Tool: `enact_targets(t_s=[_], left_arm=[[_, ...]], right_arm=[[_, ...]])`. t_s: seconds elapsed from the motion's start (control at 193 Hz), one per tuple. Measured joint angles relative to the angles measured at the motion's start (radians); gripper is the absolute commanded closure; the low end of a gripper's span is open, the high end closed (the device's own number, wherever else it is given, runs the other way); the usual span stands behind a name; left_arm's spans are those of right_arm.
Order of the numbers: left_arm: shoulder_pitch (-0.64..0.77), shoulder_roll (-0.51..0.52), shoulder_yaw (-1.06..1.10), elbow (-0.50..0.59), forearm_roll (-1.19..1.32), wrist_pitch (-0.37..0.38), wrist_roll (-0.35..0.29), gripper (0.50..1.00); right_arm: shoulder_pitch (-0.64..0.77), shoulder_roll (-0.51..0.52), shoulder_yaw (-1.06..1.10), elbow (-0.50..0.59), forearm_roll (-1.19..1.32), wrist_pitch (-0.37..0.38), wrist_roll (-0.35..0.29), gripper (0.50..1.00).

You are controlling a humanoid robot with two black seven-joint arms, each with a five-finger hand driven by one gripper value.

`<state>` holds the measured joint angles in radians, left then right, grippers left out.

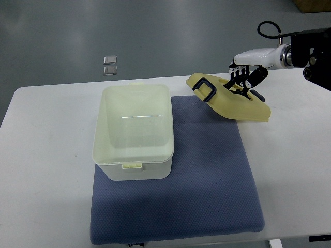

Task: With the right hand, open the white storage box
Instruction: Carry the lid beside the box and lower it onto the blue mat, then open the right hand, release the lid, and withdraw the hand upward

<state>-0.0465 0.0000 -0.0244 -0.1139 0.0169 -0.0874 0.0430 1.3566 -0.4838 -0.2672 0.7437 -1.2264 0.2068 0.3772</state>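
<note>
From the top view, the right arm reaches in from the upper right edge, its white forearm level above the far side of the table [46, 155]. The right hand [247, 77] sits at the end of it with its dark fingers [243, 84] curled down onto the lid [230, 98], gripping it at its far portion. The lid is pale yellow with a dark clip at each of its two ends; it is tilted, its left end raised, and it hangs over the upper right corner of the blue mat [207, 181], well clear of the box.

The white storage box [133, 133] stands open on the left part of the mat, its inside bare, a small latch tab on its near rim. It is well apart from the hand and lid.

Beyond the table, on the grey floor, lie two small square plates [110, 65], one just beside the other.

The left arm does not show.
</note>
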Motion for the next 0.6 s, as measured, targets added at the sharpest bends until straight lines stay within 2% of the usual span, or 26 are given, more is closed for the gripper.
enact_targets(t_s=[0.602], left_arm=[[0.0, 0.0, 0.0, 0.001, 0.0, 0.0, 0.0, 0.5]], right_arm=[[-0.099, 0.065, 0.025, 0.007, 0.094, -0.02, -0.078, 1.0]])
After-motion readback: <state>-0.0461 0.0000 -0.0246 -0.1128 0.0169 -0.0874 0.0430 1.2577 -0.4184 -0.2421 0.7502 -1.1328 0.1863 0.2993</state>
